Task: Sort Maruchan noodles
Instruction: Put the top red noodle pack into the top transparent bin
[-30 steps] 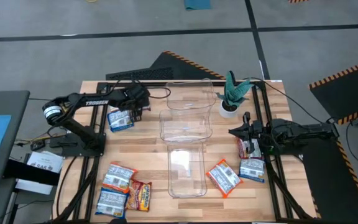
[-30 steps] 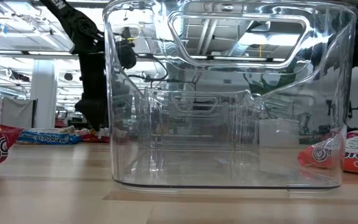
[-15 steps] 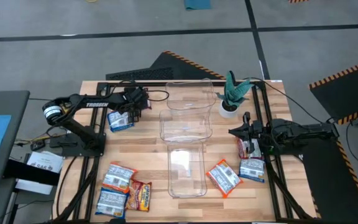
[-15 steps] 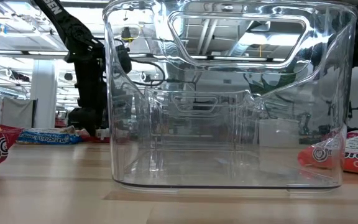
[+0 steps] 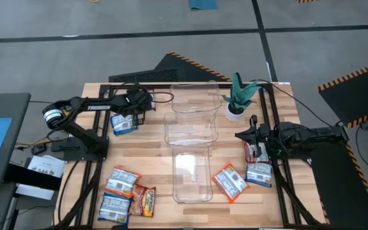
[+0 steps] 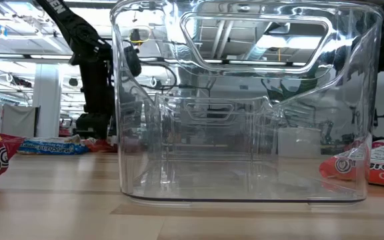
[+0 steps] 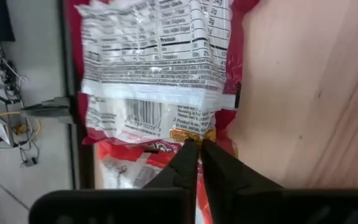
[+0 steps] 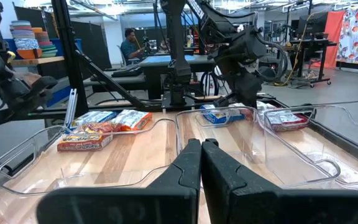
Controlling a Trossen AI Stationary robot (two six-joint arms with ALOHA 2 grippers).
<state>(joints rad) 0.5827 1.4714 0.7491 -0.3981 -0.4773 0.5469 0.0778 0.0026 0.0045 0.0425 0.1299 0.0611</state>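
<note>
Below, left end effector (image 7: 197, 144) pinched shut — crinkly red packet (image 7: 157, 68), glossy, rectangular.

Three clear bins (image 5: 191, 137) block the table's middle; bare wood (image 5: 151, 156) flanks them.

Two black jointed arms (image 5: 88, 105), white lettering, trailing black cables.
</note>
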